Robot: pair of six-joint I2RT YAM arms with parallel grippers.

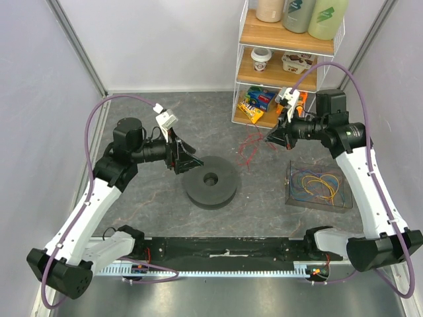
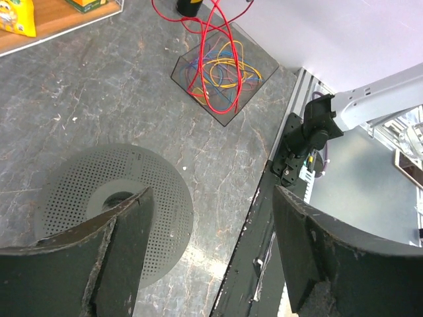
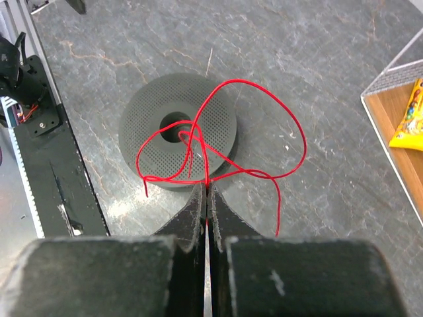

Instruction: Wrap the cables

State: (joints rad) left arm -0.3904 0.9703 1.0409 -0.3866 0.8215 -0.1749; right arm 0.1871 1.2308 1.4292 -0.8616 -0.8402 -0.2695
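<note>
One thin red cable (image 3: 238,81) dangles downward in loops, clamped in my right end effector (image 3: 206,188); left end effector (image 2: 211,195) apart.

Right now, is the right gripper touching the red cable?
Touching. Right wrist view: the right gripper is shut on the red cable, loops fanning out from the pinch.

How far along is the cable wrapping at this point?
Done: nothing visible; the spool shows no cable wound on it. In hand: the right gripper is shut on one loose red cable, short of the spool; the left gripper is open beside the spool. Left: winding that cable, plus the yellow, blue and orange cables in the tray.
</note>
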